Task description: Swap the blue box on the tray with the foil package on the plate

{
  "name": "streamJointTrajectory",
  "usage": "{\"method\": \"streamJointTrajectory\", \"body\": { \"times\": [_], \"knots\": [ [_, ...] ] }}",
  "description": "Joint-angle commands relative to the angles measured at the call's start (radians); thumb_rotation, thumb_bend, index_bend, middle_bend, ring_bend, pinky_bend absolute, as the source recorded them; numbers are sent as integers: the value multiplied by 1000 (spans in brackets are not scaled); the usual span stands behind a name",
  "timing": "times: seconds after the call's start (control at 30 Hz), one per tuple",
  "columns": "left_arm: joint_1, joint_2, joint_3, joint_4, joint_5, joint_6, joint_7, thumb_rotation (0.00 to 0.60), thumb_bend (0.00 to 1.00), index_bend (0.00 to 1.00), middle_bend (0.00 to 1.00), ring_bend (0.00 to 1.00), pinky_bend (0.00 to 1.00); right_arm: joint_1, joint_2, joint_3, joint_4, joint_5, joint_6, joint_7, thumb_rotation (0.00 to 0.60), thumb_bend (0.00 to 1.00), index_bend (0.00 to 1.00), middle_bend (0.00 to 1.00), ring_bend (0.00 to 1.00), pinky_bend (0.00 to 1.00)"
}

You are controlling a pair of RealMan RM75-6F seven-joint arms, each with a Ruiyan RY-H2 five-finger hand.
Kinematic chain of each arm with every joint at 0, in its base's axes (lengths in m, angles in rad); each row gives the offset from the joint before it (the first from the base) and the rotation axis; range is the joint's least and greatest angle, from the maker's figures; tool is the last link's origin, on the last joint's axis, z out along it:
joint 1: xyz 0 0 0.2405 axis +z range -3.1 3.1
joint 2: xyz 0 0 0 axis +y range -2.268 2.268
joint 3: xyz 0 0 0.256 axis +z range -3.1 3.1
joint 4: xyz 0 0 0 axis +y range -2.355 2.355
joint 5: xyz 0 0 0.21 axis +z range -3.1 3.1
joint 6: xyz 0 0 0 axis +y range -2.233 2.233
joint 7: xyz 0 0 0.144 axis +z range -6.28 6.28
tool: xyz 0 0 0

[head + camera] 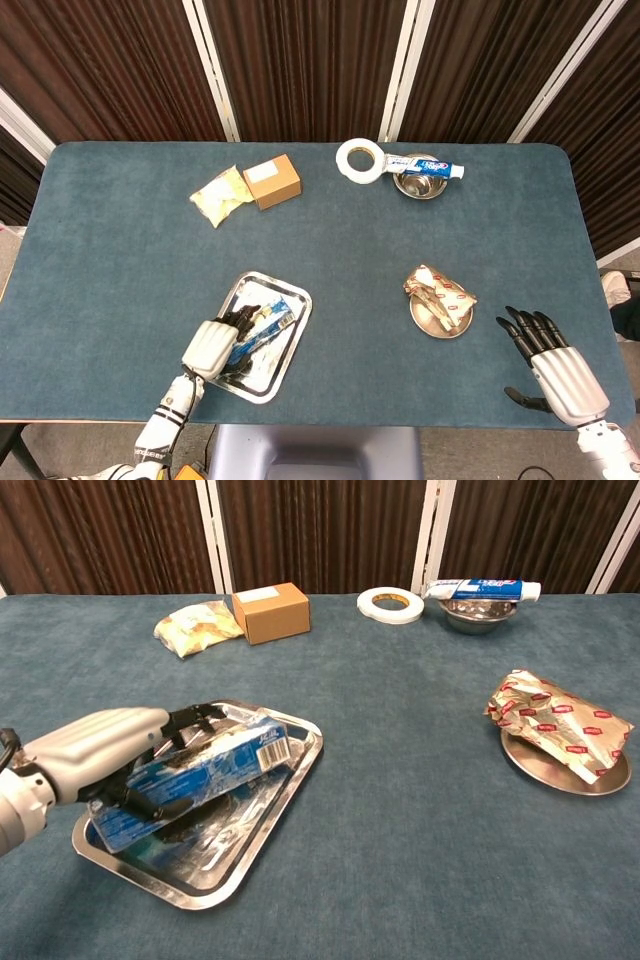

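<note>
Head view. Blue box [258, 332]: lower left of centre, lying slantwise in the steel tray [290, 345]. Left hand [219, 341]: over the near end of the box, fingers wrapped across it. Foil package [440, 289]: right of centre, resting on the round plate [440, 320], part overhanging its rim. Right hand [548, 358]: lower right corner, fingers spread, holding nothing, well apart from the plate. Along the top of the table [120, 260]: snack bag [221, 195] just beside a cardboard box [272, 181]; tape roll [360, 160] near a metal bowl [418, 184] with a toothpaste tube [425, 167] laid across it.

Chest view. Left hand [115, 748]: centre left, fingers above and thumb below the blue box [200, 778], gripping it along its length; box slantwise, far end still down in the tray [262, 830]. Foil package [556, 723]: right edge, on the plate [590, 775]. Right hand not shown here.

Step judged: first pickup of the swap, box gripped but not yet carried off. Next move calls for lifting it clear of the tray rim and parking it on bare table, since the plate was still occupied.
</note>
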Motion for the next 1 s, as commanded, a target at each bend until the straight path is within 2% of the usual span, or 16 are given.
{"method": "streamJointTrajectory", "body": {
  "times": [0.03, 0.13, 0.3, 0.43, 0.53, 0.6, 0.8, 0.87, 0.93, 1.0],
  "knots": [
    [-4, -52, -18, 63, 30, 55, -34, 600, 511, 625, 665, 793, 935, -1, 1, 1, 0, 3, 1, 2, 600, 267, 0, 0, 0, 0],
    [-19, -51, -31, 78, 43, 52, -83, 600, 576, 726, 756, 883, 1000, -2, 1, 3, -1, 8, 3, 2, 600, 267, 0, 0, 0, 0],
    [-79, -51, -74, 114, 138, 68, -203, 600, 580, 763, 789, 915, 1000, 1, -2, 6, -4, 21, -8, -4, 600, 267, 0, 0, 0, 0],
    [-182, -106, -144, 210, 172, 27, -269, 600, 581, 777, 793, 921, 1000, 7, -4, 14, -8, 44, -25, -7, 600, 267, 0, 0, 0, 0],
    [-302, -171, -210, 353, 165, -54, -309, 600, 581, 799, 790, 921, 1000, 19, -6, 23, -7, 71, -51, -3, 600, 267, 0, 0, 0, 0],
    [-397, -228, -249, 496, 170, -104, -372, 600, 581, 799, 788, 920, 1000, 30, -7, 29, -4, 91, -76, 0, 600, 267, 0, 0, 0, 0],
    [-638, -394, -295, 963, 147, -262, -537, 600, 571, 813, 784, 916, 1000, 57, -10, 64, 6, 187, -137, 8, 600, 267, 0, 0, 0, 0],
    [-695, -449, -292, 1104, 152, -260, -606, 600, 549, 764, 745, 886, 983, 63, -10, 73, 8, 211, -151, 9, 600, 267, 0, 0, 0, 0],
    [-729, -489, -282, 1201, 155, -262, -659, 600, 505, 584, 592, 755, 864, 68, -11, 78, 11, 226, -160, 6, 600, 267, 0, 0, 0, 0],
    [-751, -511, -271, 1259, 151, -296, -688, 600, 450, 287, 304, 440, 593, 72, -14, 82, 14, 239, -169, 3, 600, 267, 0, 0, 0, 0]
  ]
}}
